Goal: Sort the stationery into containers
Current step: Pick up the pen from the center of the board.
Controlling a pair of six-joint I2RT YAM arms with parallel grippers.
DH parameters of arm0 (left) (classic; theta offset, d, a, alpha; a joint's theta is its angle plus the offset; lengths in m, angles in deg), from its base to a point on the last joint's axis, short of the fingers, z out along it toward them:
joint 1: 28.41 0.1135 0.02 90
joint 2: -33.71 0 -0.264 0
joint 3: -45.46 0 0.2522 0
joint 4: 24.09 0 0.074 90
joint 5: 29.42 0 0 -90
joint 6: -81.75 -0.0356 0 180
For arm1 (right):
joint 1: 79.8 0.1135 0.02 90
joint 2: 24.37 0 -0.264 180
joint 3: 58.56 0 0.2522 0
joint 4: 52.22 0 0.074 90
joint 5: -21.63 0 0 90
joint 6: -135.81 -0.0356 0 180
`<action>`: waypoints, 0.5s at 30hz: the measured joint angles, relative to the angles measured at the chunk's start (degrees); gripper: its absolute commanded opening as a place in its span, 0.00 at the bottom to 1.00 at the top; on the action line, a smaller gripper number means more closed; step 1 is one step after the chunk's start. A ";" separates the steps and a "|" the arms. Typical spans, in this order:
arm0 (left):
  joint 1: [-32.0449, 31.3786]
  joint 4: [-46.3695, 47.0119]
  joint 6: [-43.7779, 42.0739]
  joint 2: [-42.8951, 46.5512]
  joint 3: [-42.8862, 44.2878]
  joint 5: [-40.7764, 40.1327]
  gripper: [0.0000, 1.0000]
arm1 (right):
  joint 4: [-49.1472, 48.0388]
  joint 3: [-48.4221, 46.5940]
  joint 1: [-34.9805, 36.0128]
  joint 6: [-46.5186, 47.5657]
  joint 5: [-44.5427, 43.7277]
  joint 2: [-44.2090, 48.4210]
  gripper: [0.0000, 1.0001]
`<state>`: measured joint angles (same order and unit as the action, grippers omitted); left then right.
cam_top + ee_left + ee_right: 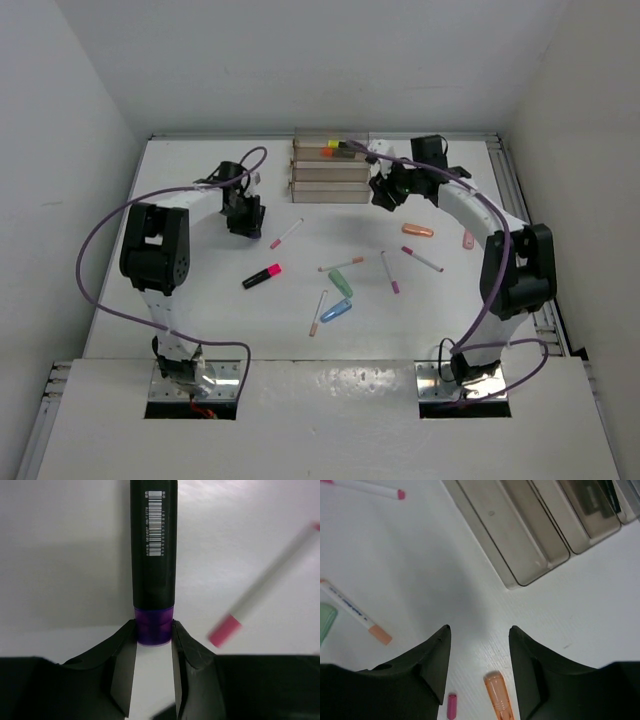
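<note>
My left gripper (154, 628) is shut on the purple cap of a black highlighter (154, 545) that points away from it; in the top view this gripper (244, 220) is left of the containers. A white pen with a pink cap (260, 592) lies beside it (286, 233). My right gripper (479, 630) is open and empty, just in front of the stepped clear trays (520, 545), over an orange piece (499, 700). In the top view this gripper (385, 197) is at the right end of the trays (330, 172), whose back tray holds highlighters (340, 147).
Loose items lie mid-table: a pink-capped black highlighter (261, 276), green (340, 283) and blue (336, 311) pieces, several thin pens (389, 271), an orange piece (417, 230) and a peach piece (468, 239). White walls enclose the table.
</note>
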<state>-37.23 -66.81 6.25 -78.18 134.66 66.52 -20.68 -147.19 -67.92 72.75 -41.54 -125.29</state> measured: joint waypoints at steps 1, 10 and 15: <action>0.39 0.42 -1.64 0.96 -1.14 3.50 0.00 | 0.31 0.39 0.44 1.70 0.72 0.46 0.51; 1.86 -3.13 -10.73 10.21 -4.15 39.06 0.00 | -1.03 5.03 5.46 18.86 10.45 7.17 0.39; 0.20 -8.33 -12.20 10.34 -4.13 48.39 0.00 | -2.21 10.01 12.13 32.68 15.91 12.17 0.42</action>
<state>-37.03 -75.13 -5.94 -67.85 130.53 114.91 -22.88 -137.18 -55.79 105.42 -25.63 -113.12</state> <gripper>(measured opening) 0.360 0.394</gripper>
